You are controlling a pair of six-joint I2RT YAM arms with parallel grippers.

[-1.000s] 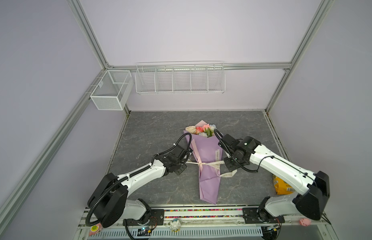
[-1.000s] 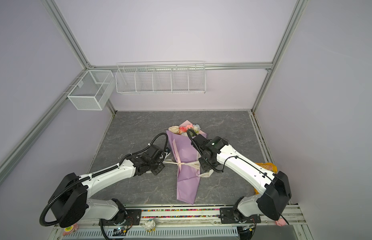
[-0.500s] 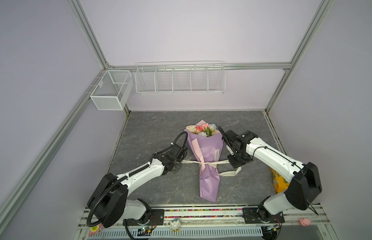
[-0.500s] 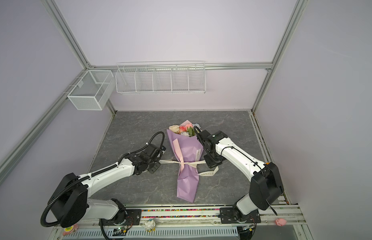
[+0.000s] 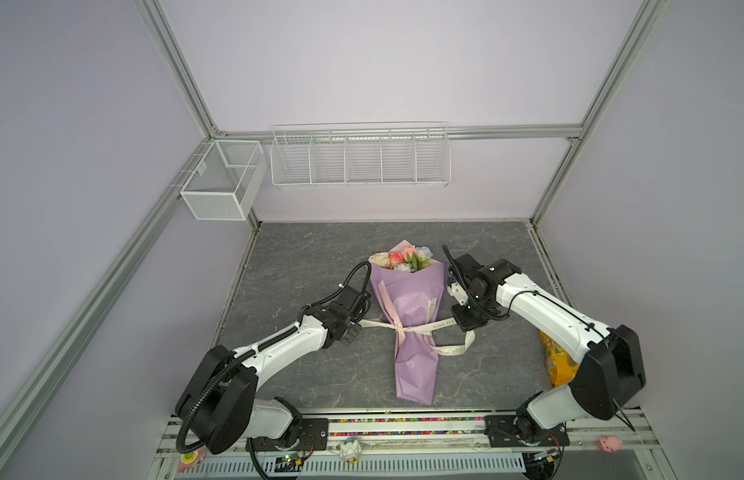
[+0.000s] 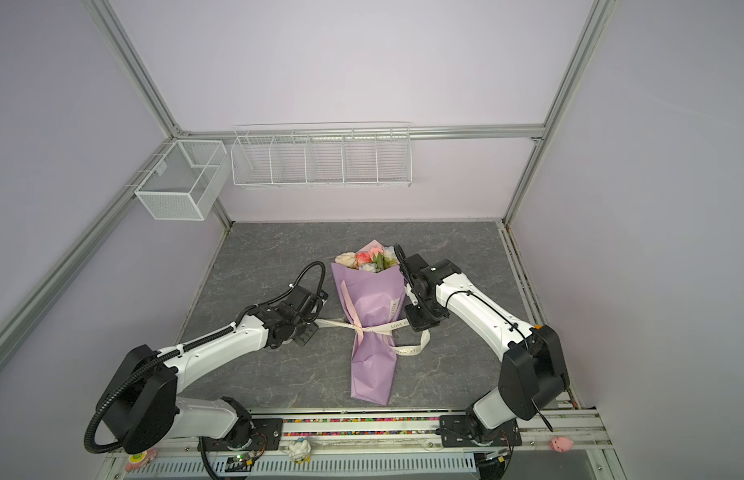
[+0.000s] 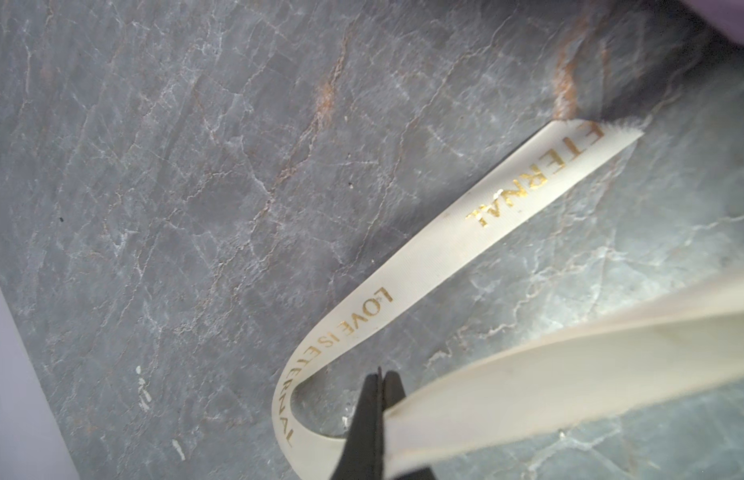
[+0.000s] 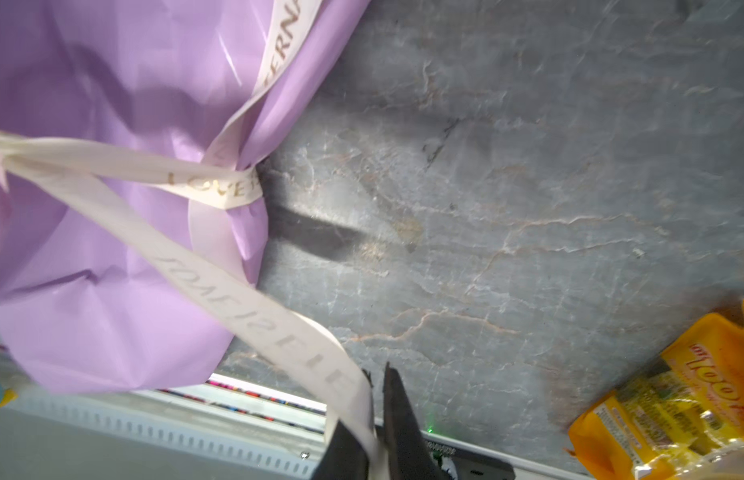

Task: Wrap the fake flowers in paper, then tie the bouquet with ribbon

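Observation:
The bouquet of fake flowers (image 5: 407, 299) (image 6: 370, 303) lies on the grey table in lilac paper (image 8: 112, 83). Its blooms (image 5: 403, 257) point to the back wall. A cream printed ribbon (image 5: 441, 324) (image 7: 445, 249) (image 8: 220, 274) is knotted round its middle. My left gripper (image 5: 356, 328) (image 6: 310, 330) (image 7: 380, 376) sits left of the bouquet, shut on the ribbon's left tail. My right gripper (image 5: 461, 326) (image 6: 416, 326) (image 8: 378, 372) sits at the right, its jaws a narrow gap apart with the right tail running between them.
A yellow snack bag (image 5: 557, 361) (image 8: 673, 395) lies at the table's right edge under the right arm. White wire baskets (image 5: 360, 158) (image 5: 220, 183) hang on the back wall and left corner. The arms' rail (image 5: 403, 424) runs along the front edge.
Both grippers have drawn slightly outward from the bouquet. The right jaws, shut on the ribbon before, now stand slightly apart.

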